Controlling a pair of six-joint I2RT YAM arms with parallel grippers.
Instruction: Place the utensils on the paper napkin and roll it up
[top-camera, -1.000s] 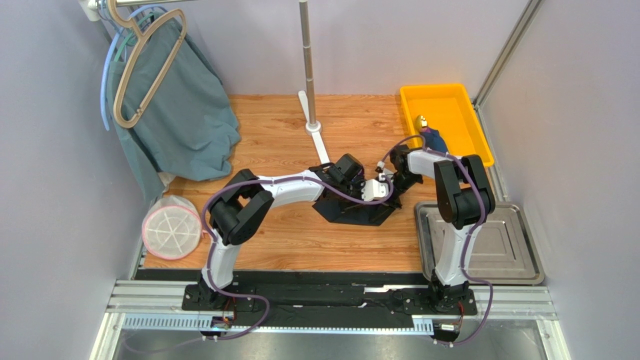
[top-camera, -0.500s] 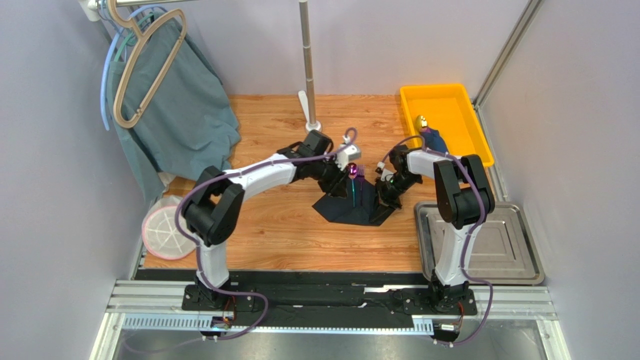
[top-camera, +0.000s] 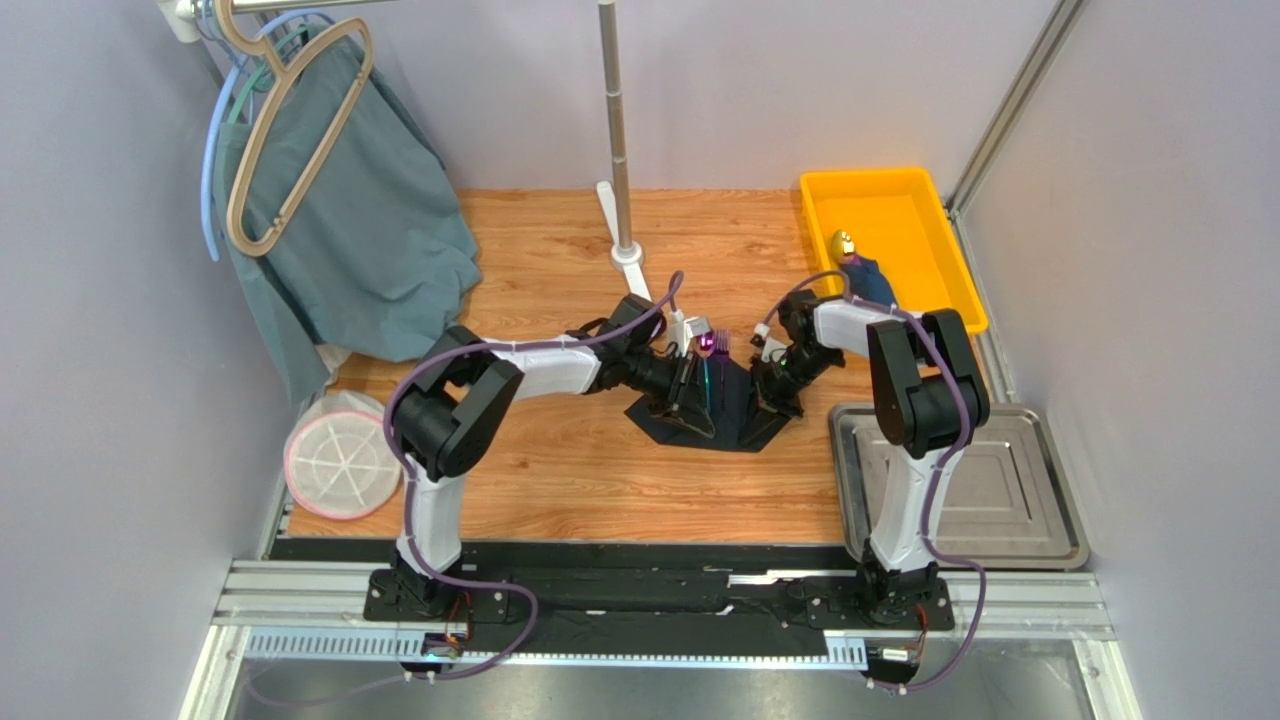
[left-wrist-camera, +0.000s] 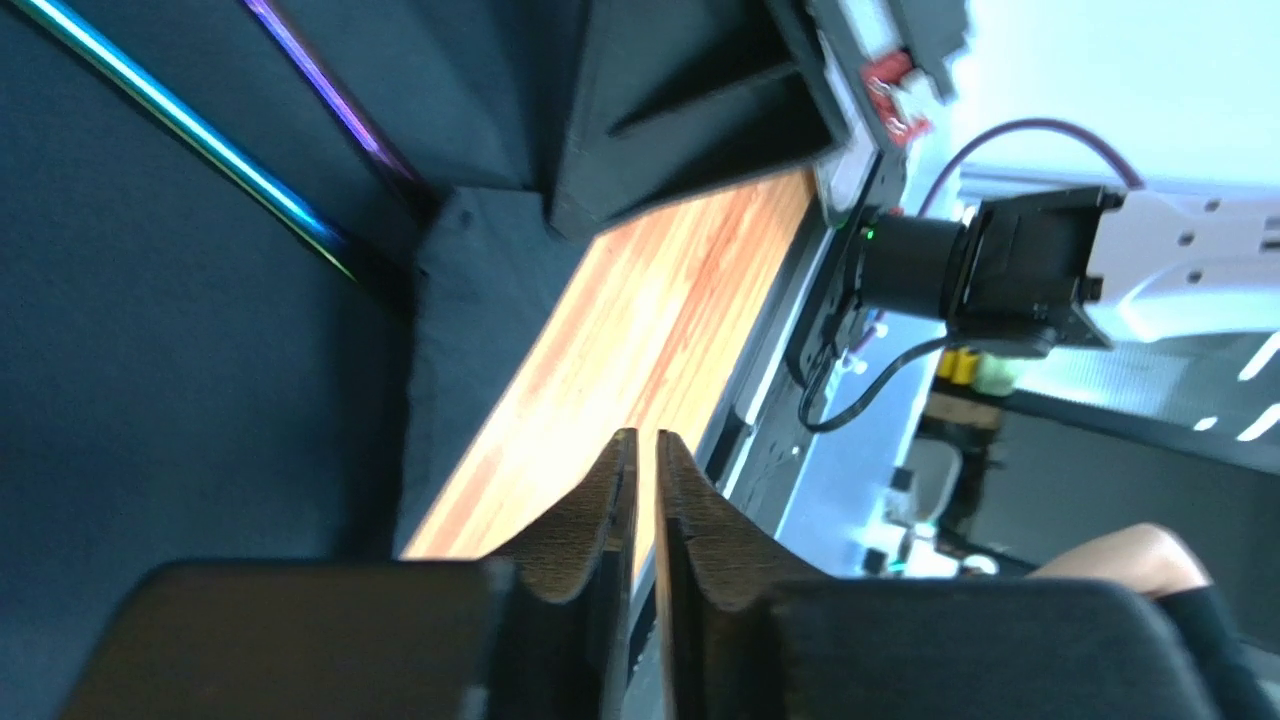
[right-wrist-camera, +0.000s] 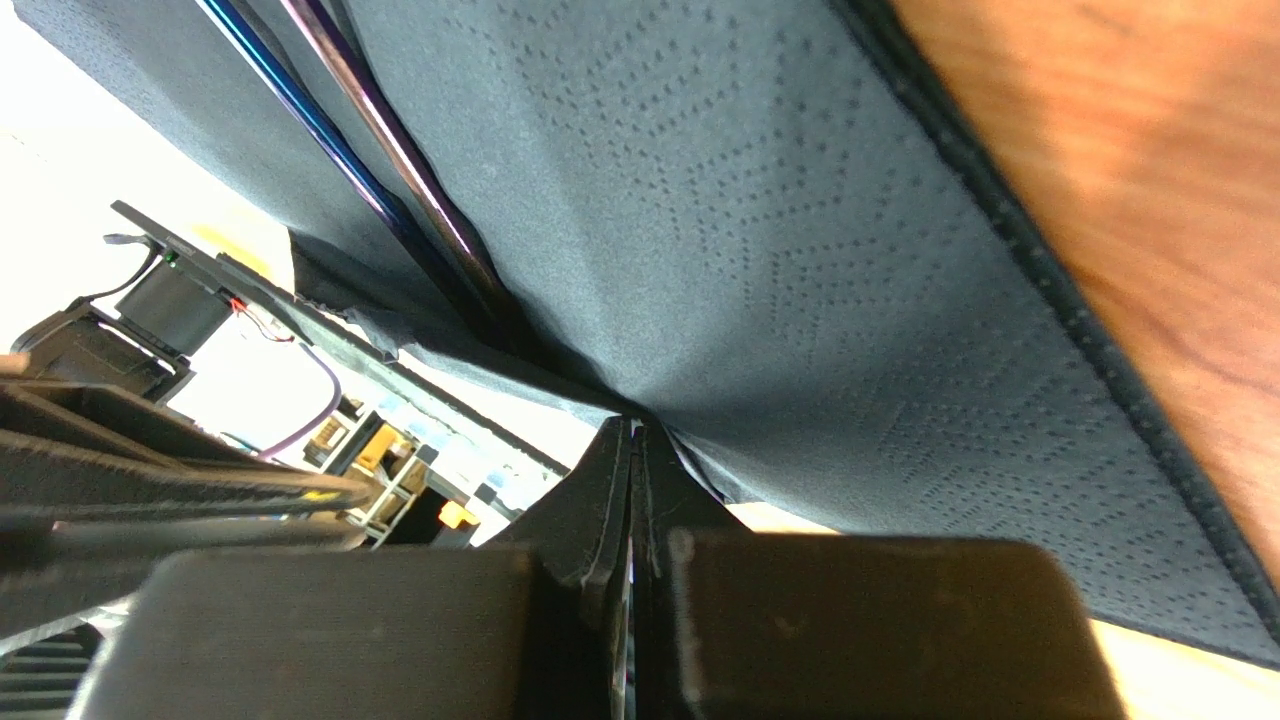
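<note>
The black paper napkin (top-camera: 724, 420) lies on the wood table between the arms, with its right side raised. Two iridescent utensils (top-camera: 703, 369) rest on it, heads to the back. My left gripper (top-camera: 678, 378) is low at the napkin's left edge. In the left wrist view its jaws (left-wrist-camera: 646, 444) are together with a hairline gap and nothing between them; the napkin (left-wrist-camera: 181, 375) and a utensil handle (left-wrist-camera: 196, 143) lie to the left. My right gripper (top-camera: 765, 393) is shut on the napkin's right edge. The right wrist view shows the napkin (right-wrist-camera: 781, 255) draped up from the jaws (right-wrist-camera: 634, 435), with the utensils (right-wrist-camera: 376, 165) beyond.
A yellow bin (top-camera: 920, 198) at the back right holds a dark blue bundle with a gold tip (top-camera: 860, 270). A steel tray (top-camera: 1037, 503) lies at the right front. A teal cloth (top-camera: 361, 225) hangs at the back left, above a white round mesh item (top-camera: 346, 455). A pole stand (top-camera: 619, 165) rises behind.
My left arm swung off the napkin toward the back left, uncovering the utensils, then came back down to the napkin's left edge. The right gripper stayed at the right edge.
</note>
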